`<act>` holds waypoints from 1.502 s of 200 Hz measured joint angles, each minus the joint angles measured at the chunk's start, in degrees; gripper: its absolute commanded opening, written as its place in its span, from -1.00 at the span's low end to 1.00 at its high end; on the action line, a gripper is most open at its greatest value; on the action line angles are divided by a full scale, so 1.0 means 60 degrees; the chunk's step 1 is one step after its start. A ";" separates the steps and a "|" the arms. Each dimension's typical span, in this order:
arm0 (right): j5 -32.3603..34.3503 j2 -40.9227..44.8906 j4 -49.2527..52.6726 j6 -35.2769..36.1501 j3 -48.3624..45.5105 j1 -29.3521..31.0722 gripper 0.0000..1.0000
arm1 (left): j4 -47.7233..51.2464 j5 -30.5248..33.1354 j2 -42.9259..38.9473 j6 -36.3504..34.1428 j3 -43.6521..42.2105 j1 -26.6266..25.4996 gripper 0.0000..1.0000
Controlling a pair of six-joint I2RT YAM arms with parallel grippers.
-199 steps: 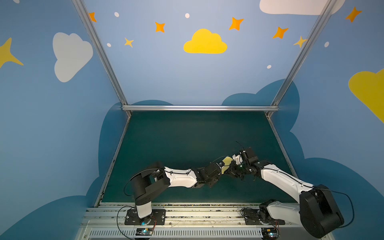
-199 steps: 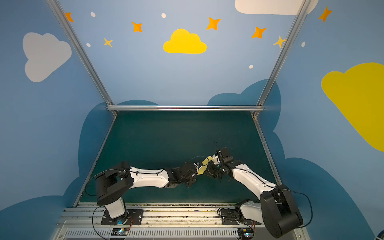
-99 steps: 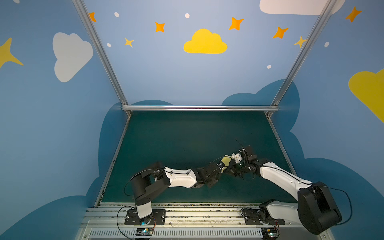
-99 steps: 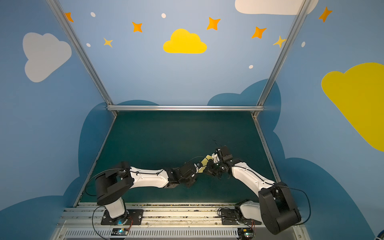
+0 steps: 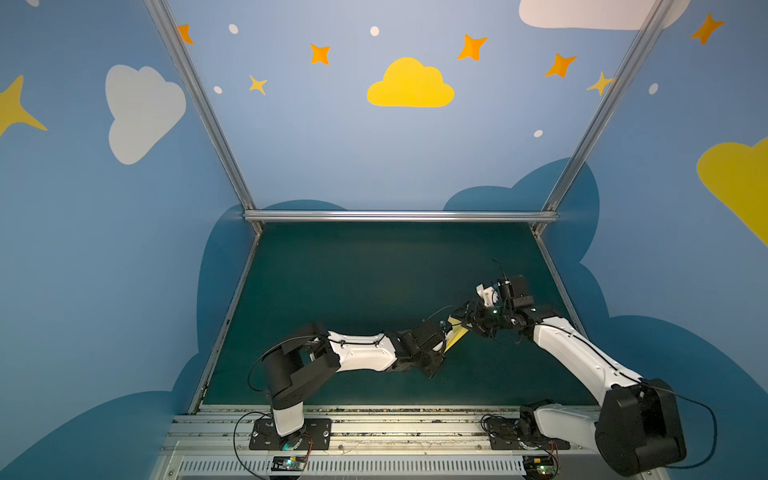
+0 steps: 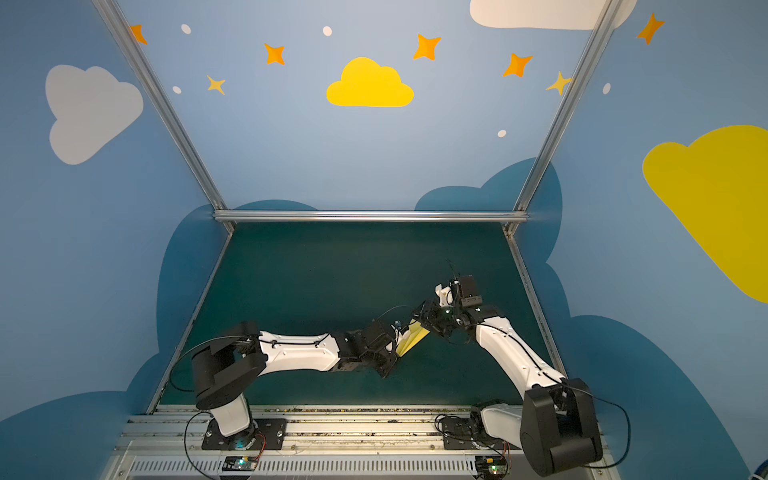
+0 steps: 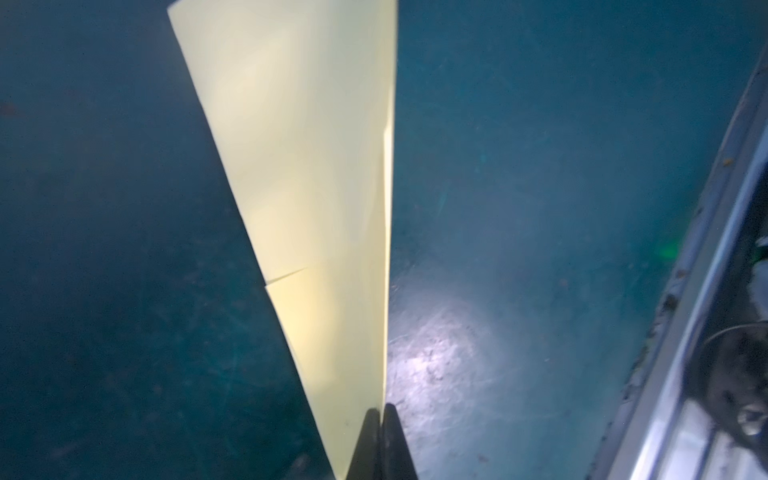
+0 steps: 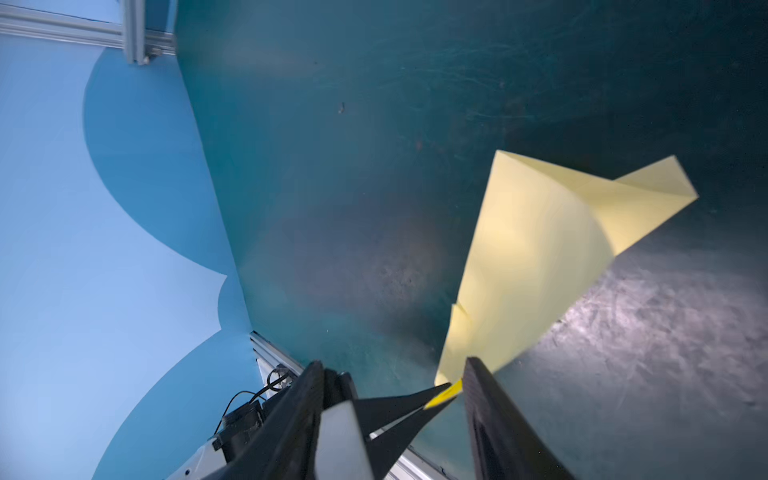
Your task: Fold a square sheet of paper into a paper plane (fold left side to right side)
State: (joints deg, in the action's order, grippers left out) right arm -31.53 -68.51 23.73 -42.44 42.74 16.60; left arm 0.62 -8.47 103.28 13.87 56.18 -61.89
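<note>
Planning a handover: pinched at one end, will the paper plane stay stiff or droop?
Likely stiff enough lengthwise: the paper plane stands straight out from the shut left hand pinching one end. Probably floppy across: its free layers curve and splay in the right wrist view. Thin, so probably light and crushable.

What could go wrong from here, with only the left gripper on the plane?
1. The left gripper pinches only the narrow end of the plane, above the mat; it may swing or slip out.
2. The open right gripper is close above that pinch; backing off could clip the left gripper or snag the paper.
3. The far flaps look splayed in the right wrist view; creases may spring open.
</note>
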 measured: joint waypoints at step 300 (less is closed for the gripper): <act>0.0699 -0.2685 -0.3880 -0.1140 -0.2120 0.2022 -1.00 | 0.0197 -0.3333 0.0769 0.1300 0.0226 0.1300 -0.84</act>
State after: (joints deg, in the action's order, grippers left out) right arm -27.33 -84.62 0.45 -49.28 30.02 28.73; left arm 1.80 -28.47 107.90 21.67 57.54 -54.08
